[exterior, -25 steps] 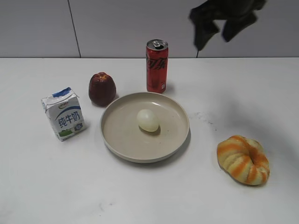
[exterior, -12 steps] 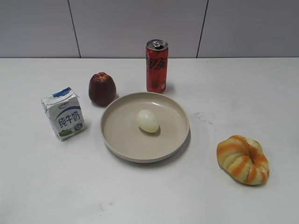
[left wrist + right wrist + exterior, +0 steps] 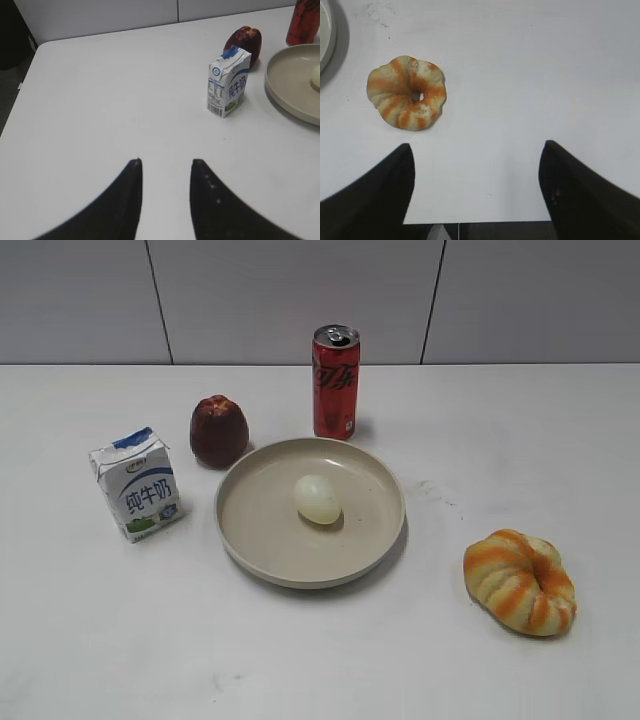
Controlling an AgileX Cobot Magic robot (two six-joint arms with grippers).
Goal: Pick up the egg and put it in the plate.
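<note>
The pale cream egg (image 3: 317, 499) lies in the middle of the beige plate (image 3: 250, 540) at the table's centre. In the left wrist view the plate's rim (image 3: 280, 95) shows at the right edge, with a sliver of the egg (image 3: 316, 79) on it. The plate's edge also shows at the top left of the right wrist view (image 3: 326, 30). My left gripper (image 3: 165, 162) is open and empty over bare table, well left of the plate. My right gripper (image 3: 476, 147) is wide open and empty near the table's front edge. Neither gripper shows in the exterior view.
A milk carton (image 3: 136, 485) and a dark red fruit (image 3: 218, 430) stand left of the plate. A red cola can (image 3: 335, 382) stands behind it. An orange-striped bread ring (image 3: 519, 582) lies at the front right, also in the right wrist view (image 3: 407, 92).
The right gripper, seen at the top right of the exterior view a second ago, has moved out of that view. The egg and plate have not moved.
</note>
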